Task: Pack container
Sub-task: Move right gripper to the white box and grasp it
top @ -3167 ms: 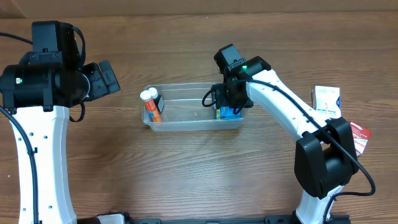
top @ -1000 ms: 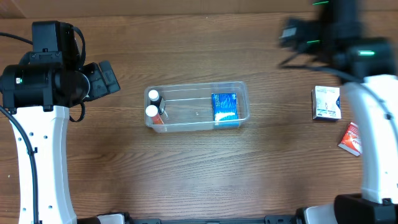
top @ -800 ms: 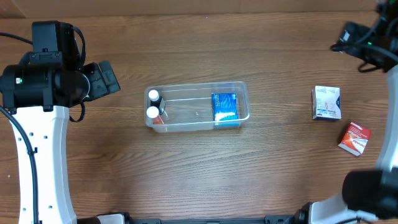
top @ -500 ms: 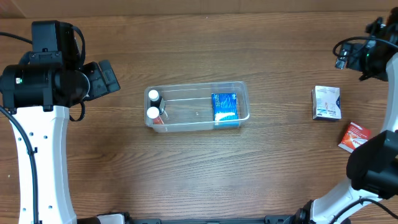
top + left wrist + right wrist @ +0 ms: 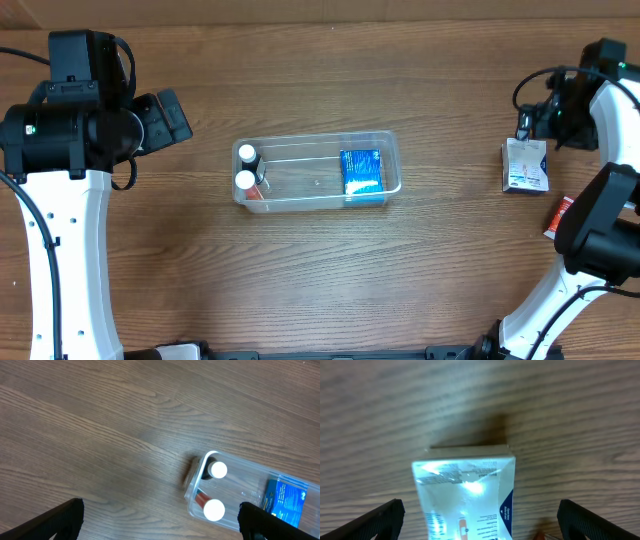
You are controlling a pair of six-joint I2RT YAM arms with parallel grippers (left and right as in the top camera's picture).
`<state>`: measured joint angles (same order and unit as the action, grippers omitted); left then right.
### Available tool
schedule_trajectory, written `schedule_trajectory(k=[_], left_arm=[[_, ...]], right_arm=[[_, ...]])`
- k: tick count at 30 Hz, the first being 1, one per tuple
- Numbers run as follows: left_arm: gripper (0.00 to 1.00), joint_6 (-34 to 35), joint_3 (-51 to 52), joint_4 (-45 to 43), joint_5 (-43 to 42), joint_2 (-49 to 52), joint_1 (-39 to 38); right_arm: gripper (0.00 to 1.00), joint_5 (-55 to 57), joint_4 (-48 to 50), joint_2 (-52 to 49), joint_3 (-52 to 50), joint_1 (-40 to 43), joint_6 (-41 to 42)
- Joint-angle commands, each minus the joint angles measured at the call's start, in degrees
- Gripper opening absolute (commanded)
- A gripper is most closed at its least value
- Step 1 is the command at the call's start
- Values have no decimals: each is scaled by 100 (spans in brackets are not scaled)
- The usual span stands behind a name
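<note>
Clear plastic container (image 5: 300, 172) - a shallow see-through rectangular tub with rounded corners and a rim. It lies flat, long side running left-right, near the middle of the worktop (image 5: 320, 285). Inside, at the left end, two white-capped bottles (image 5: 245, 168) stand upright side by side, with orange showing on one of them below the cap. The middle of the tub is bare. A blue packet (image 5: 362, 172) sits against the right end wall.

The left pincer (image 5: 160, 522) is spread wide and holds nothing. Its fingertips (image 5: 62, 520) sit at the bottom corners of the left wrist view. It is raised over bare wood to the left of the container and well apart from it. That view shows the tub's left end and both caps ahead of the pincer.

The right pincer (image 5: 480, 520) is also spread wide and empty. It is far right of the container, well apart from it, over a white box (image 5: 526, 165) lying flat on the wood. The box sits below the gap between the fingers, not gripped. A red packet (image 5: 557, 215) lies near the box, partly hidden by the right arm.

The worktop is brown wood-grain laminate. A pale strip runs along its far edge - I can't tell what it is.
</note>
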<state>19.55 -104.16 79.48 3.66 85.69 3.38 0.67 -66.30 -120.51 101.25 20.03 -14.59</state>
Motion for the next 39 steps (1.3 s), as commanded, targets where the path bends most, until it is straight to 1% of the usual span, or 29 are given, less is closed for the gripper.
schedule_trajectory(k=[1, 6, 12, 29, 33, 35, 37, 39], left_arm=[[100, -46, 57, -72, -9, 46, 9], [100, -46, 57, -144, -11, 46, 9], [100, -48, 57, -151, -9, 46, 9], [100, -72, 57, -160, -9, 46, 9], [100, -72, 57, -160, -9, 46, 9], [100, -72, 57, -160, -9, 46, 9], [100, -74, 57, -160, -9, 46, 9], [100, -74, 57, -160, -9, 46, 9]], right_arm=[[100, 203, 166, 70, -363, -31, -94], [100, 13, 385, 70, -841, -68, -264], [100, 9, 481, 70, -1123, -90, -306], [100, -81, 420, 70, -1132, -90, -302], [96, -79, 387, 70, -1132, -90, -299], [91, -79, 376, 70, -1132, -90, -299], [90, -79, 365, 70, -1132, -90, -299], [86, -76, 358, 70, -1132, -90, -299]])
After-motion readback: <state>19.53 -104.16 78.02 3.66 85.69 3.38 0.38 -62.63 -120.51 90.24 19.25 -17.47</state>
